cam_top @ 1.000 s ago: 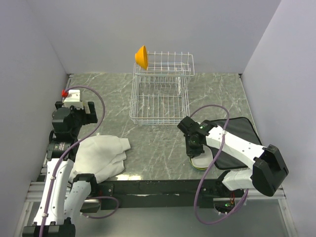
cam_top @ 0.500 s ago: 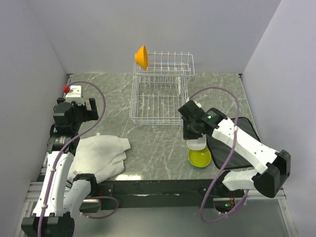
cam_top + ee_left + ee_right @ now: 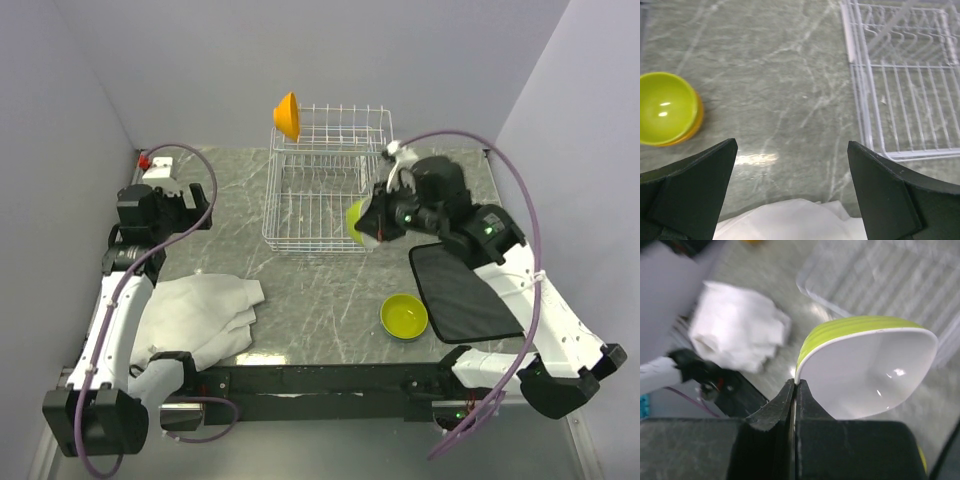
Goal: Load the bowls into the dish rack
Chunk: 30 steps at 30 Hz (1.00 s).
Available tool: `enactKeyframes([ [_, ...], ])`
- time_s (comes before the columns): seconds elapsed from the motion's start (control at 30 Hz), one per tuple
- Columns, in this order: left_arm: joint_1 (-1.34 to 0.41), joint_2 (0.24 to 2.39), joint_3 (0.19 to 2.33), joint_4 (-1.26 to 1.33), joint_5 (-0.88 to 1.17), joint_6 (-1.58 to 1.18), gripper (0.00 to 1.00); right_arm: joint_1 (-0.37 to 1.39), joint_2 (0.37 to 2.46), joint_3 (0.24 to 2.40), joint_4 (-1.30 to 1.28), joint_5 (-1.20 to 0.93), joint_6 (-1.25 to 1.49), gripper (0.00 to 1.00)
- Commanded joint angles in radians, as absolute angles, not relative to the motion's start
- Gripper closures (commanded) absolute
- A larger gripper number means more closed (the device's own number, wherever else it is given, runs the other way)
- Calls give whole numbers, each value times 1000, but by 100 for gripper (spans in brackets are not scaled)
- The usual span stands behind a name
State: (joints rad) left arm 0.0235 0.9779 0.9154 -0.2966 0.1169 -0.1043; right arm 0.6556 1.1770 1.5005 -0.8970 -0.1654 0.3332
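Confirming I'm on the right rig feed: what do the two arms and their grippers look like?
The left arm and right arm are both white links with black joint housings, each trailed by a looping purple cable. The left gripper has matte black, wedge-shaped fingers; the right gripper is black too, its fingers tapering to thin tips.

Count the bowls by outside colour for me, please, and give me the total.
Lime: 2, the held lime bowl and the table lime bowl.
Orange: 2, the tilted orange bowl at the dish rack's top corner and the nested orange bowl, only its edge showing under the table lime bowl.
Total: 4
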Motion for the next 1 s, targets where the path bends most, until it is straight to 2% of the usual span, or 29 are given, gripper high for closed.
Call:
enactKeyframes([
  [0.0,26,1034,994,-259,300,-137,1,508,1192,1592,-596,-538,202,100],
  [0.17,5,1094,1023,-288,445,-78,3,382,1325,1638,-268,-794,328,100],
  [0.2,5,1100,1031,-308,460,-57,3,371,1345,1629,-185,-881,425,100],
  [0.27,-23,1106,1035,-324,477,-41,3,348,1402,1597,64,-920,529,100],
  [0.47,-29,1141,1040,-394,526,-48,1,324,1665,1733,384,-920,797,100],
  [0.6,-31,1183,1052,-446,549,-31,1,322,1833,1897,474,-917,857,100],
  [0.83,-40,1249,1104,-577,529,112,1,298,2106,2282,419,-959,867,100],
  [0.97,-43,1287,1137,-609,509,163,1,275,2198,2325,448,-982,879,100],
])
